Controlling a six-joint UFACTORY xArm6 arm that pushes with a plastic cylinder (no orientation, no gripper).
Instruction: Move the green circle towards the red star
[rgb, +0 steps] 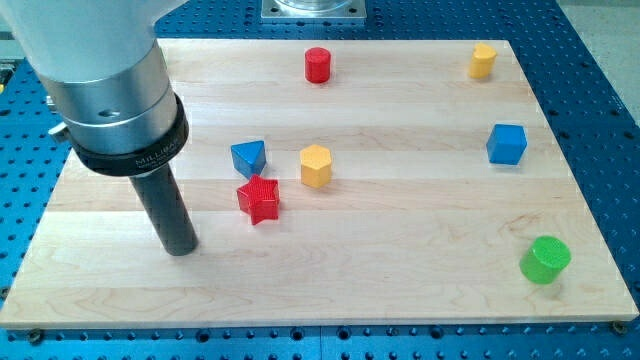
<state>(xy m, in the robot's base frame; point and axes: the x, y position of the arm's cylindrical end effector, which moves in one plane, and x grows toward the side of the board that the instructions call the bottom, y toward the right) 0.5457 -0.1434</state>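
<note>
On the wooden board (400, 290), my tip (181, 250), bare and grasping nothing, rests left of the red star (259, 199), well apart from the green circle (545, 259).

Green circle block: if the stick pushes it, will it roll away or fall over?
The green circle probably won't roll: it stands on its flat end, like a short drum. It looks squat, so tipping seems unlikely. It should slide easily on the smooth wooden board, though a round side may slip off my tip, which is far off at the view's left.

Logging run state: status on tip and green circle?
My tip left of red star, touching nothing. Green circle far right, unmoved. Path between clear.
</note>
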